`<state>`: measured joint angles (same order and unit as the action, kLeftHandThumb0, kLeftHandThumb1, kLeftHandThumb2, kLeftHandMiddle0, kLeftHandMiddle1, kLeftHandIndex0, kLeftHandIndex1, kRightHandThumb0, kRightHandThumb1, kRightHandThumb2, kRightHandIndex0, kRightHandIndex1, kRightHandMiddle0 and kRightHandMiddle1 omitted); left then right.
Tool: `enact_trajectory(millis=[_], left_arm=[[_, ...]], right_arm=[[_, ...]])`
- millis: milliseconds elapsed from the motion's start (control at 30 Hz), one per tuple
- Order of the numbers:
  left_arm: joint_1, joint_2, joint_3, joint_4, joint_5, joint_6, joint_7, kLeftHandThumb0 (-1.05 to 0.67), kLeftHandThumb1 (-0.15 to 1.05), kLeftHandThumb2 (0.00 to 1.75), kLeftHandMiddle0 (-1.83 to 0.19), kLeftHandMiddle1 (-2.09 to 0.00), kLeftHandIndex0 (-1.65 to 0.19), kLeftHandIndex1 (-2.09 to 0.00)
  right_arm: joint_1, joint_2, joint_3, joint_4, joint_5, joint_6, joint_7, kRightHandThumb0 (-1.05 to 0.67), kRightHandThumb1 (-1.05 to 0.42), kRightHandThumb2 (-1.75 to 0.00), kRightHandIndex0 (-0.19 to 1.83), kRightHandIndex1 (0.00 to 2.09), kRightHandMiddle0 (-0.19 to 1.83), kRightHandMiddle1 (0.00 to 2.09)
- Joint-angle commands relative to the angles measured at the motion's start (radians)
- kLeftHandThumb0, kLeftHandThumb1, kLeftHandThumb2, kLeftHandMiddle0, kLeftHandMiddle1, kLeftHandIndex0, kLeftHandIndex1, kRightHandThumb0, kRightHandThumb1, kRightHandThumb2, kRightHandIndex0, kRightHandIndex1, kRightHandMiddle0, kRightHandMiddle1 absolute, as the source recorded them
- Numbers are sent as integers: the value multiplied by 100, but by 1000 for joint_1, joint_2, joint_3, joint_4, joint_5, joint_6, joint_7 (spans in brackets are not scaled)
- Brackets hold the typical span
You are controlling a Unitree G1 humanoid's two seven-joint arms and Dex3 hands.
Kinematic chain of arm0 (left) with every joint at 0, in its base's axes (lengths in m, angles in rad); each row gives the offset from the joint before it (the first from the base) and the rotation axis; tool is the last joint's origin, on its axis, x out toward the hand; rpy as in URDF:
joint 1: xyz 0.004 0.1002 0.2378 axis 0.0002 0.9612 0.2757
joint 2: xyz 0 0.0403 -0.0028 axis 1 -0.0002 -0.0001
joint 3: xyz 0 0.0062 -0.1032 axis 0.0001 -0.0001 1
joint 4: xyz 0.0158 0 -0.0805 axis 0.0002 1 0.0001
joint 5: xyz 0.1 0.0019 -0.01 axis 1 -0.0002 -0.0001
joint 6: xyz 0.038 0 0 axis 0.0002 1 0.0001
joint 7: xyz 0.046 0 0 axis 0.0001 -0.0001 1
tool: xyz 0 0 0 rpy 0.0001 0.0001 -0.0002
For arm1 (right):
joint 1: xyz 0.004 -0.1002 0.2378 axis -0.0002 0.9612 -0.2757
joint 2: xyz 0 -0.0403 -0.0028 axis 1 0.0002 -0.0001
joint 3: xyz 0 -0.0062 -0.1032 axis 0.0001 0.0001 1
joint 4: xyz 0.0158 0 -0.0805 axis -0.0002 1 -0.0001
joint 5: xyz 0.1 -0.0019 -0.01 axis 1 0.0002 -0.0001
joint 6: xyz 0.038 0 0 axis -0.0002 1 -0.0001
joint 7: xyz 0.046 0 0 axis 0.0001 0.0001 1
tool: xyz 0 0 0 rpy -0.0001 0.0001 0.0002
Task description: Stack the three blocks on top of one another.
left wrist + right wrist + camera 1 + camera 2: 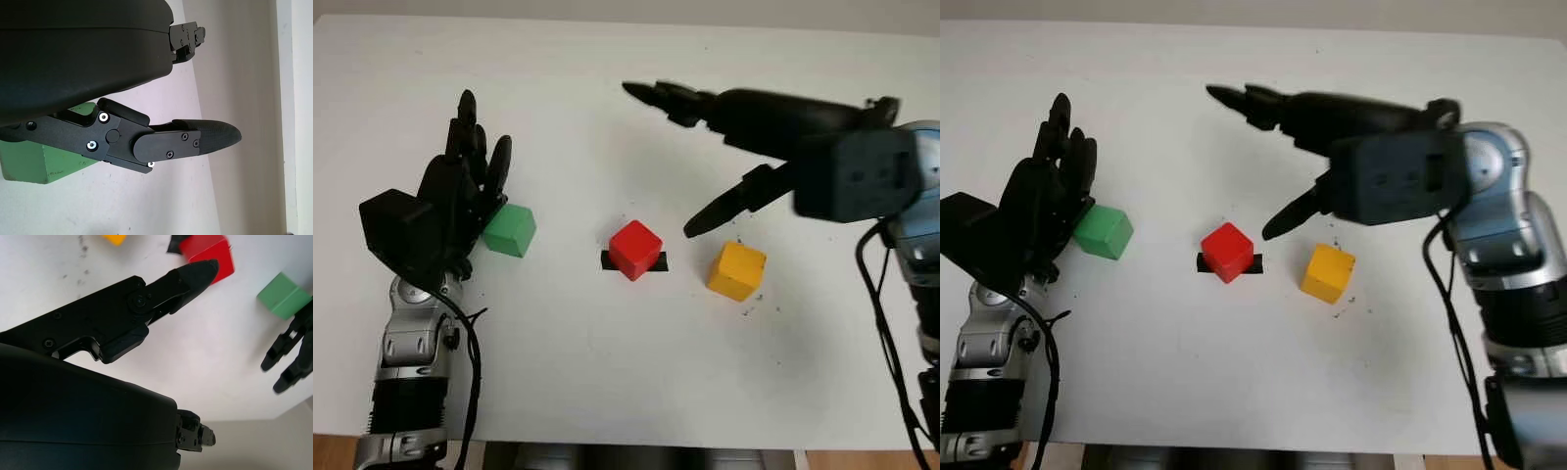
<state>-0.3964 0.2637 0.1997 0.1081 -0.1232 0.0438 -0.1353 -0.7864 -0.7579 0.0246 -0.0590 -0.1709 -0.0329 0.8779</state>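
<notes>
Shell of left hand (83, 54) hides part of green block (39, 164).

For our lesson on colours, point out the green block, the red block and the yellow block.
green block (510, 230), left eye view, top face.
red block (635, 242), left eye view, top face.
yellow block (738, 264), left eye view, top face.

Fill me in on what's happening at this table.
Nothing is stacked yet. The green block, red block and yellow block sit apart in a row on the white table. The left robot hand is open right beside the green block. The right robot hand hovers open above the red and yellow blocks, holding nothing.
</notes>
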Motion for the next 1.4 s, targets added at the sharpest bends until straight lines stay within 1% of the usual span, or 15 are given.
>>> enact_trajectory(millis=[0, 167, 300, 467, 600, 767, 867, 1000, 1133, 1367], left_arm=[[16, 7, 4, -8, 2, -11, -2, -72, 105, 48, 18, -6, 16, -5], [12, 5, -5, 1, 9, -26, -7, -72, 105, 49, 19, -4, 18, -5], [11, 9, -4, 2, 11, -21, -9, -71, 105, 49, 19, -3, 18, -5], [7, 20, -3, 4, 16, -9, -10, -72, 105, 50, 19, -4, 18, -5], [-1, 19, -1, 20, 10, -16, -15, -72, 105, 50, 19, -4, 18, -5], [-5, 17, -3, 21, 9, -7, -16, -72, 105, 50, 19, -4, 19, -5], [-10, 14, -3, 26, 10, -13, -12, -72, 105, 49, 18, -5, 18, -5], [-10, 16, -3, 26, 12, -17, -13, -72, 105, 49, 19, -5, 18, -5], [-6, 18, 1, 17, 3, -12, -18, -72, 105, 49, 19, -5, 18, -5], [-4, 28, 5, 24, 1, -17, -31, -72, 105, 50, 19, -4, 19, -5]], right_arm=[[4, -52, -32, 0, 23, -33, 10, -76, -84, -4, -9, 6, 5, 12], [53, -183, -69, -28, 43, -50, 77, -73, -86, -5, -7, 6, 13, 14], [104, -251, -90, -24, 78, -107, 122, -70, -87, -6, -8, 5, 18, 14], [154, -312, -98, -31, 88, -173, 152, -74, -92, -7, -9, 5, 20, 12], [185, -347, -87, -43, 50, -293, 142, -71, -94, -6, -9, 5, 22, 11], [179, -349, -49, -23, -9, -476, 111, -67, -95, -6, -9, 6, 20, 9], [195, -323, -32, -3, -20, -601, 61, -63, -94, -5, -3, 8, 25, 10], [202, -305, -4, 27, -45, -704, 5, -60, -94, -5, 0, 8, 26, 10], [207, -276, 23, 61, -81, -775, -55, -56, -92, -5, 3, 8, 30, 10], [187, -236, 76, 141, -161, -842, -125, -56, -94, -6, 0, 6, 33, 11]])
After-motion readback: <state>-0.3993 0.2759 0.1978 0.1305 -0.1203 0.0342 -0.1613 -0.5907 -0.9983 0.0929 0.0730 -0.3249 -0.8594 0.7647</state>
